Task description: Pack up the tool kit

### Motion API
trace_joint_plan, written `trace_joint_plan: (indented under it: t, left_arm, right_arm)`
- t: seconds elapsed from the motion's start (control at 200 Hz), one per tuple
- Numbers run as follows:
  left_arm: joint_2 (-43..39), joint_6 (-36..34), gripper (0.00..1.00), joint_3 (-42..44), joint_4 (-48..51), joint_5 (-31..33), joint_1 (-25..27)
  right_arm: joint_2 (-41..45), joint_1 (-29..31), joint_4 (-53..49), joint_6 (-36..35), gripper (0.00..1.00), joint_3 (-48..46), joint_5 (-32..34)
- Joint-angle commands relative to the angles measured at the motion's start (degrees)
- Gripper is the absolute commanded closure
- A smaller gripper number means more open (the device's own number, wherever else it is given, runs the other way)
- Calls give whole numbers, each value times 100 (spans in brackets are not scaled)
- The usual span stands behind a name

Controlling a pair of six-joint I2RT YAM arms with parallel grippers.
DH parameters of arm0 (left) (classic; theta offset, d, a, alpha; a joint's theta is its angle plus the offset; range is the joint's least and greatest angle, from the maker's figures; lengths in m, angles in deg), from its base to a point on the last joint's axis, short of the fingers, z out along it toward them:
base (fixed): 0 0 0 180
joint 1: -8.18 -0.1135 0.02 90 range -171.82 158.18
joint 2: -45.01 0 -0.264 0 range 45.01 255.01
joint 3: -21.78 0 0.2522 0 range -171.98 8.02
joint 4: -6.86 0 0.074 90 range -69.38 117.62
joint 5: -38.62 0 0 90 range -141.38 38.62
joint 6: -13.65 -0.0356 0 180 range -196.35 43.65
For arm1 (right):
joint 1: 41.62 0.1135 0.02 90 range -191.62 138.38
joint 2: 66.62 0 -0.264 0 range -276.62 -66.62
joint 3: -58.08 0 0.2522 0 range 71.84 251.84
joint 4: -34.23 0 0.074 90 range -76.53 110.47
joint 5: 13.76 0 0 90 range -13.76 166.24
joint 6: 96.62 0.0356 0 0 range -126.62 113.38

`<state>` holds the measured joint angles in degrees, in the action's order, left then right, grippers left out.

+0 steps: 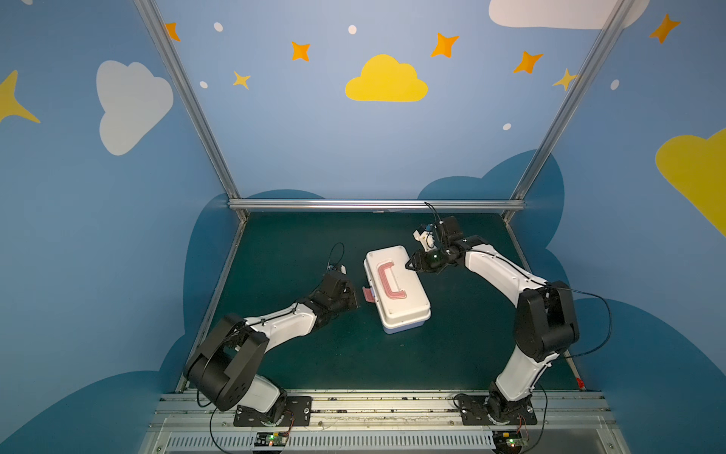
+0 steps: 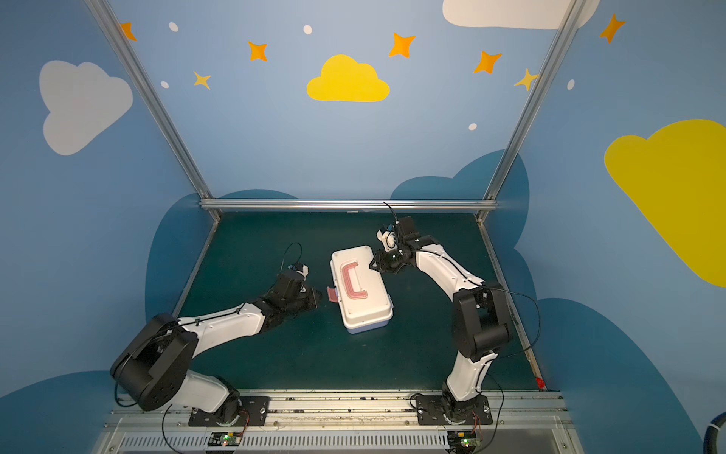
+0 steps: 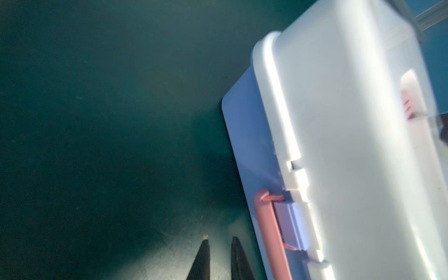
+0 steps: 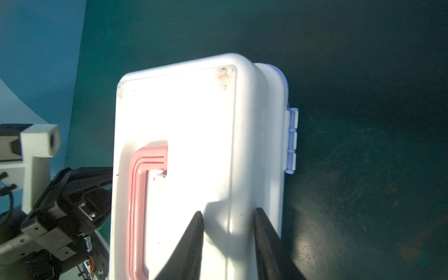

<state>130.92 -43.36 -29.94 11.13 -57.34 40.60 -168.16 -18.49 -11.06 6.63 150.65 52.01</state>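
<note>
Lying closed on the green mat [image 1: 298,353]: tool kit [image 1: 396,291], white lid down, pink handle [image 1: 389,281] folded flat on top. No loose tools visible around the kit.

- Pink latch [image 3: 269,230] on one long side of the kit, swung outward, apparently not yet snapped.
- Left gripper [image 3: 220,240] just beside that latch, low over the mat, jaws narrow with a slim gap, holding nothing.
- Right gripper [image 4: 229,212] over the opposite edge of the kit, the side with the hinge [image 4: 292,140]. Jaws partly apart, spanning the lid's rounded rim, gripping nothing. Pressing or only hovering: cannot tell.

Step judged in hand: fastening the packed kit. Next move likely calling for a steady downward hold on the lid, then a push of the latch flap against the kit's wall until seated. Risk: shoving the kit sideways instead.
</note>
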Motion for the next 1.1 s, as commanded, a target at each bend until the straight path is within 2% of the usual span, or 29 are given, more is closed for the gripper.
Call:
trace_joint_plan:
  t: [0.0,0.29,1.091]
  left_arm:
    - [111,-128,82,-97,-339,-443,63]
    - [-82,-320,82,-248,-380,-531,315]
    - [-53,-478,85,-440,-274,-554,429]
  right_arm:
    - [-195,321,-610,-66,66,-172,-521]
    - [-226,320,-574,-43,66,-194,-539]
    - [-217,330,-530,-7,67,-243,-565]
